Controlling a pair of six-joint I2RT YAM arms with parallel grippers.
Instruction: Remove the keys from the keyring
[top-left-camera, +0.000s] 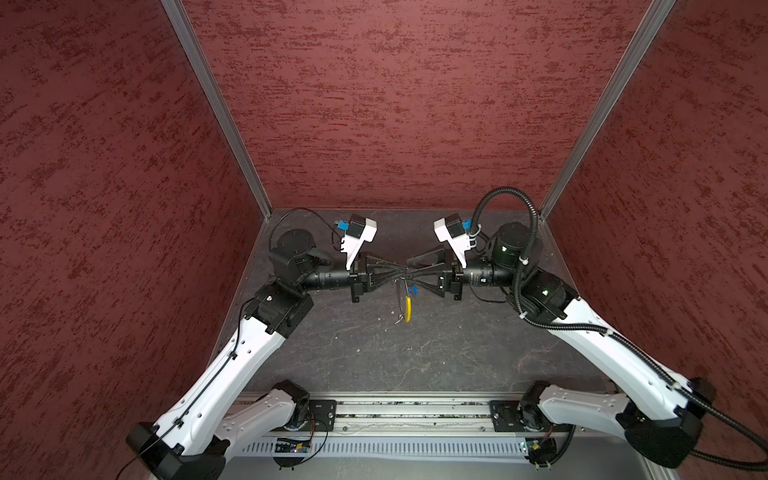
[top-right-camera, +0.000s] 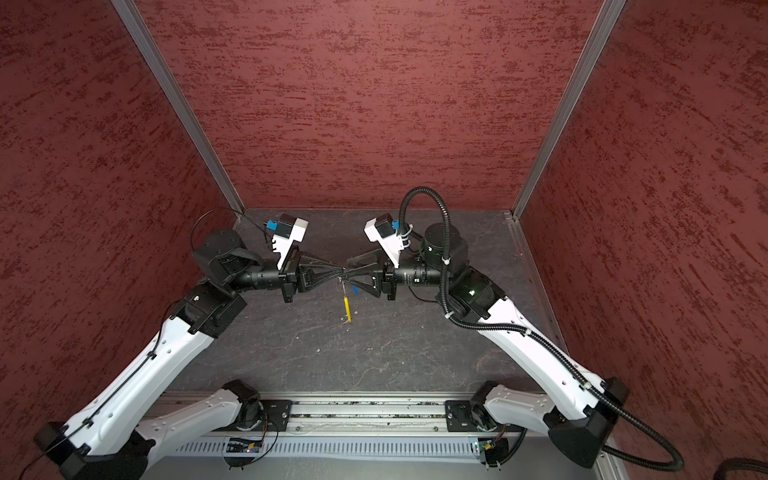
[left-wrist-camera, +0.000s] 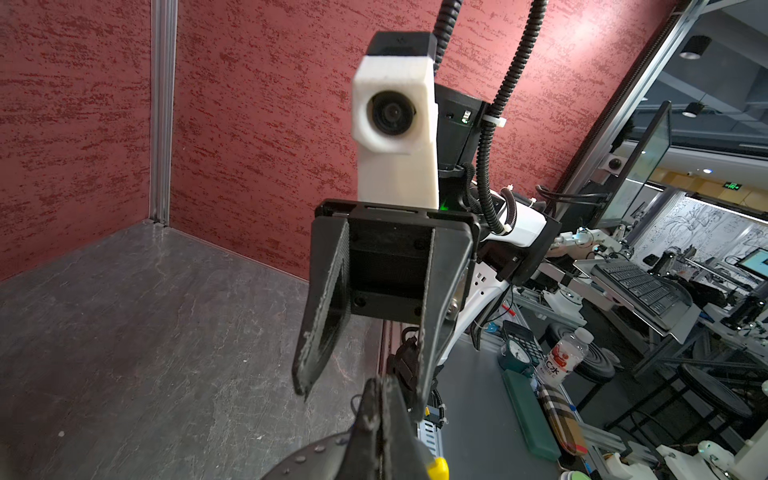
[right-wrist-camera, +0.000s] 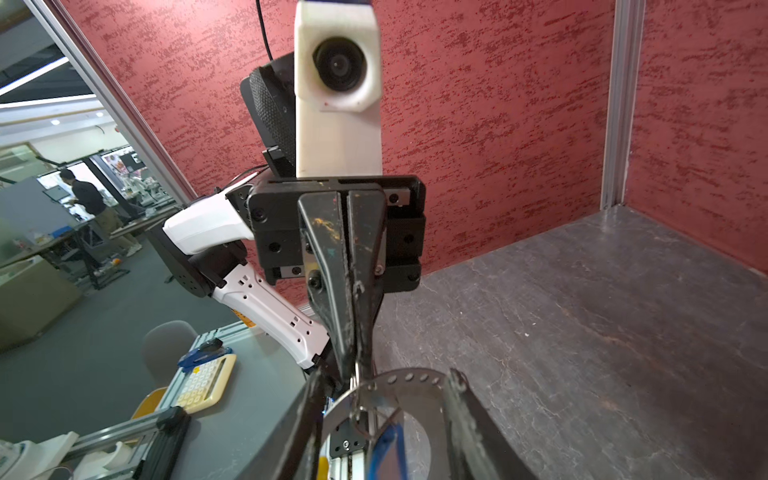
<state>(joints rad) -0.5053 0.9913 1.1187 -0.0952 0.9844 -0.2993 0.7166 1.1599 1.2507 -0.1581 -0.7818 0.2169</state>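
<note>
My left gripper pinches the keyring, which hangs toward 6 o'clock with the blue key. My right gripper is spread apart.

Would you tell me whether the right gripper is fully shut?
No, the left wrist view shows the right gripper with its jaws standing clearly apart.

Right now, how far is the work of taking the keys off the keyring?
Done: nothing I can confirm. I see no key lying free on the table, and the red key is not visible. In hand: the left gripper is shut on the keyring, which hangs from it; the right gripper is open beside it. Left: the blue key still hangs on the ring.
</note>
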